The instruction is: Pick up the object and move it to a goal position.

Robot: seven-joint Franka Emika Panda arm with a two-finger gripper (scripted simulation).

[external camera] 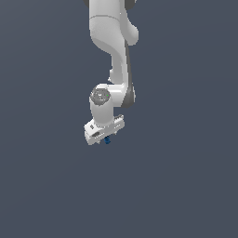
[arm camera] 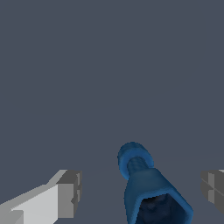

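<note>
The object (arm camera: 146,186) is a small glossy blue item with a narrow ribbed end and a wider hollow end. In the wrist view it lies in the gap between my two grey fingertips, one pad (arm camera: 70,192) on one side and the other pad (arm camera: 213,191) on the opposite side, with clear space to each. My gripper (arm camera: 141,192) is open. In the exterior view the white gripper (external camera: 106,138) points down over the blue object (external camera: 107,141), which peeks out just under the hand. Whether the object rests on the surface I cannot tell.
A plain dark grey-blue surface (external camera: 186,186) fills both views. The white arm (external camera: 114,42) comes down from the top of the exterior view.
</note>
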